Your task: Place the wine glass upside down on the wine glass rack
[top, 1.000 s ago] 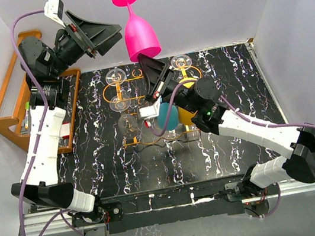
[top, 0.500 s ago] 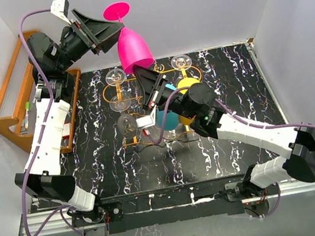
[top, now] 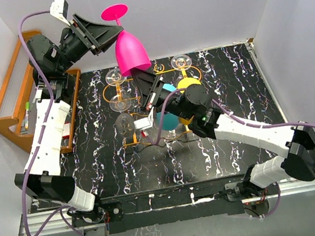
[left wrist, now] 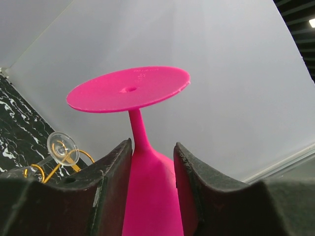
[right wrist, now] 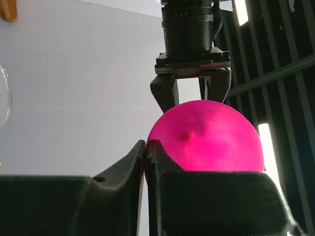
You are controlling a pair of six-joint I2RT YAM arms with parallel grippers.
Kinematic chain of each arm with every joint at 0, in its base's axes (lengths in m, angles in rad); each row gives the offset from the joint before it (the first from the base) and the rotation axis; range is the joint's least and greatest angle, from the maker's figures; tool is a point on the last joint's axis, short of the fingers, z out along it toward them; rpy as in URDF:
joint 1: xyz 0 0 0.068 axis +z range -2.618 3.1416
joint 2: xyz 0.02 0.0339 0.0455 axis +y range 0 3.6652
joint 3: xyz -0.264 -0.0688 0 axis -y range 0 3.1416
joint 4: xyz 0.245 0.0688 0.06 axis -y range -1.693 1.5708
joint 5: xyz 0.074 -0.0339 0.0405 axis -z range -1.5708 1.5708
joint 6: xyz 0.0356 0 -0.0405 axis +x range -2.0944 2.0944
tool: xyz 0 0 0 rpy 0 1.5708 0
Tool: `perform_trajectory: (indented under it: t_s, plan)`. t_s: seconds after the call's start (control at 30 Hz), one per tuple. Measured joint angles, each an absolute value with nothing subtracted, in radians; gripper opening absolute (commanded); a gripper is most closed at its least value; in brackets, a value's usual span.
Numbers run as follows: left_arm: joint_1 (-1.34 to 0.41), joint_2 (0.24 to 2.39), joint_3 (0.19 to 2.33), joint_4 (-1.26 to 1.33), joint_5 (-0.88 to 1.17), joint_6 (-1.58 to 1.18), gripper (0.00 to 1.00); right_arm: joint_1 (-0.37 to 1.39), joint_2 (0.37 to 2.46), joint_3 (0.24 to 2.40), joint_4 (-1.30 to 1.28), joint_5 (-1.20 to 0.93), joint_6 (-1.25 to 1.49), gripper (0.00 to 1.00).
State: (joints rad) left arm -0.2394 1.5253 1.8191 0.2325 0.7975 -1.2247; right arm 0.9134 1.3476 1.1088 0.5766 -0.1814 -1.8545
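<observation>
Pink wine glass (top: 130, 49) inverted, base up, aloft betw both end effectors. L end effector (top: 112, 34) clamps bowl nr stem. R end effector (top: 142, 75) pinches rim from below. Wine glass rack (top: 105, 92) under R end effector, on worktop (top: 230, 82).

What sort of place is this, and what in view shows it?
Probably a robot test cell: plain white walls box in a black marbled table, the left arm and right arm are bolted at its near edge, and an orange wire rack holds glasses.
</observation>
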Motion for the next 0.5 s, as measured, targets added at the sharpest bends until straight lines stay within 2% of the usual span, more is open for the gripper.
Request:
perform_trajectory:
  t_s: [0.13,0.3,0.5]
  plan:
    - [-0.237,1.525,1.814,0.232,0.797,-1.227,0.27,0.916,1.363,1.109,0.576,-0.180,-1.865,0.08]
    - [-0.237,1.525,1.812,0.232,0.796,-1.230,0.00,0.917,1.375,1.109,0.576,-0.177,-1.888,0.08]
    - [-0.233,1.525,1.811,0.229,0.795,-1.225,0.00,0.921,1.397,1.119,0.572,-0.152,-1.909,0.08]
